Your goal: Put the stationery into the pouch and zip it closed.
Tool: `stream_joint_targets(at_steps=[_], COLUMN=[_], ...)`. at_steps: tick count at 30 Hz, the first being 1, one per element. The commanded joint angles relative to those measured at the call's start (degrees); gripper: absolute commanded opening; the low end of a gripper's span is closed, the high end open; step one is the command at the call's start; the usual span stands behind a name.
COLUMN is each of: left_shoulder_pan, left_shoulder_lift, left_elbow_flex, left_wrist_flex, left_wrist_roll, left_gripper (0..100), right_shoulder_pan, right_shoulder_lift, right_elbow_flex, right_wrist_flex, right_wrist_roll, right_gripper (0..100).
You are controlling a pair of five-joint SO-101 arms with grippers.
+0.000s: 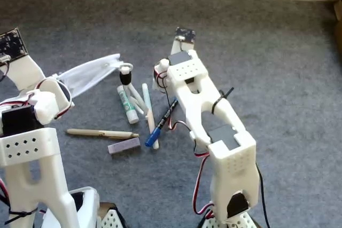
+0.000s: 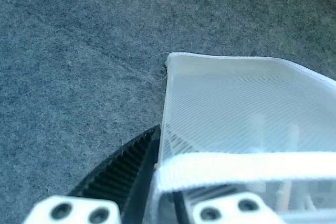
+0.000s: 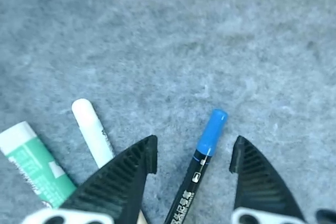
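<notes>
Loading step in hand: left claw (image 2: 160, 156) clamped on the edge of the pouch (image 2: 247, 108), held well above the carpet (image 1: 267, 36); right claw (image 3: 195, 142) spread apart astride the blue pen (image 3: 210, 129), so the next move calls for closing, lifting and carrying to the pouch mouth

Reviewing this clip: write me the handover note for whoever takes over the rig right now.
Left gripper shut on an edge of the pouch.
Right gripper open, straddling the blue marker on the carpet, not gripping.
Glue stick, white pen, beige pen and eraser lie loose nearby.
Done: pouch held; nothing looks loaded.
To do: load every item, zip shut.
</notes>
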Motion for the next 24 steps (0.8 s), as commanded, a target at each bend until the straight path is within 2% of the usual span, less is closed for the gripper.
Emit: stream_joint_targets(at_steps=[1,14,19,24], left_shoulder_pan=[-0.84,-0.84,-0.84,-0.84], left_shoulder_lift=[0.84,0.84,0.84,0.84], left_elbow_flex=[0.84,0.84,0.92,0.92], left_wrist_flex=[-1.58,-1.41,-1.23,-1.14], left_wrist_roll=[0.7,0.7,0.62,0.62], left_gripper=[1,1,1,1], right_shoulder_pan=[-0.4,0.04,1.27,1.45], right_shoulder_lift=[0.31,3.65,3.65,3.65], right_elbow_flex=[-2.59,-2.86,-2.95,-2.68], right_wrist_flex=[-0.75,2.51,2.15,2.15], right_wrist_roll=[-0.35,-0.53,-0.53,-0.53], right_gripper=[21.1,20.8,13.0,12.3])
